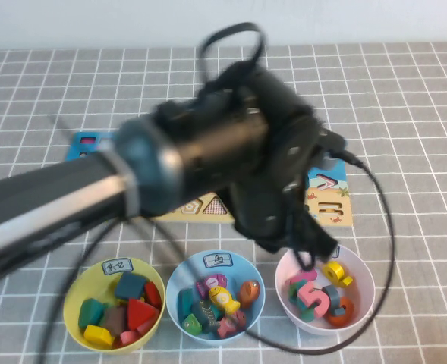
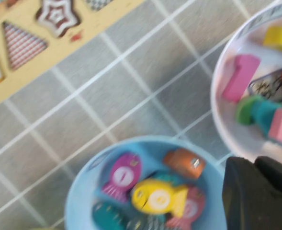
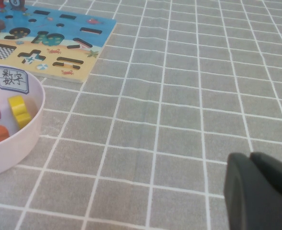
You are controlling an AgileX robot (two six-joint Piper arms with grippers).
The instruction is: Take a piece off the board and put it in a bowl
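Left gripper (image 2: 258,191) shut and empty above pink-white bowl (image 1: 363,303), yellow 6 (image 1: 336,273) inside: deposit done, retract next; right gripper (image 3: 260,191) parked, jaws together.

Looks like a robot test/demo bench, not a home. You're working on a table (image 1: 420,91) covered w/ a grey cloth gridded in white lines, plain pale wall behind. Props are staged: kids' puzzle board (image 1: 331,199), three labelled sorting bowls in a row, yellow (image 1: 75,292), light blue (image 1: 179,282), pale pink (image 1: 363,282), each w/ a printed label of characters on the rim. Black robot arm (image 1: 208,152) w/ loose cabling overhead.
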